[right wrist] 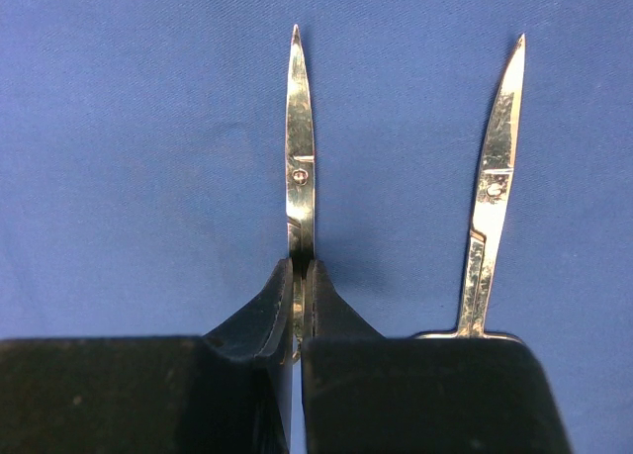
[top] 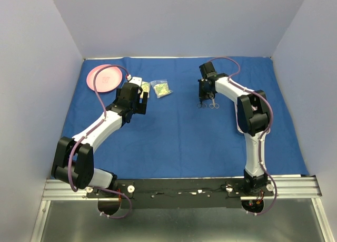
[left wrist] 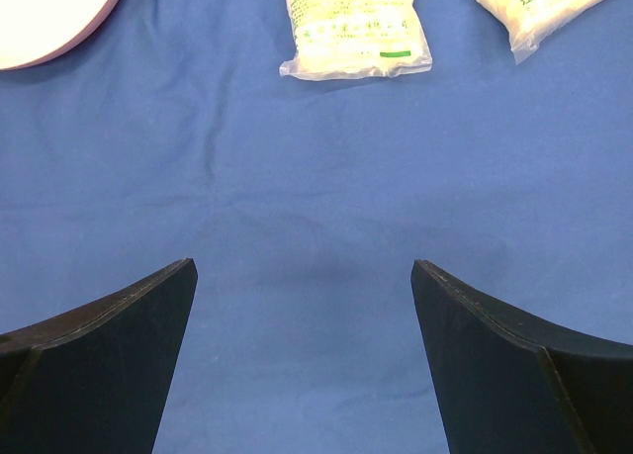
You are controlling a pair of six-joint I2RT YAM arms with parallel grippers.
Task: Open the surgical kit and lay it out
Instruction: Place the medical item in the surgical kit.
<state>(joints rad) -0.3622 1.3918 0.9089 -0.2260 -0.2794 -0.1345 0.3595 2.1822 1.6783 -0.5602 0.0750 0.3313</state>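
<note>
1. Royal-blue cloth wrap [top: 179, 136] is seen from the top external camera already spread flat over the table, so the opening step is judged done. A round pink dish [top: 105, 77] lies at the far left, and two small clear yellow-green packets [top: 160, 88] are set just to its right. The left gripper [top: 144, 96] hovers near the packets. The right gripper [top: 206, 96] is lowered over two thin silver scissor-like instruments [top: 201, 104], whose ring handles show side by side.

2. From the left wrist, the left gripper [left wrist: 304, 276] is seen spread wide and empty above bare cloth. One packet [left wrist: 351, 29] and the other packet [left wrist: 539, 4] lie apart ahead of it, with the dish rim [left wrist: 49, 14] at the corner.

3. From the right wrist, the right gripper [right wrist: 300, 276] is clenched on the held instrument [right wrist: 300, 147], blades pointing away. Whether it is lifted off the cloth cannot be told. The second instrument [right wrist: 495, 177] lies just beside it, not grasped. Laying out is judged still under way: placing and releasing the held instrument appears to be what comes next. A steel tray is partly visible at the right in the top external view, mostly hidden under the right arm.
</note>
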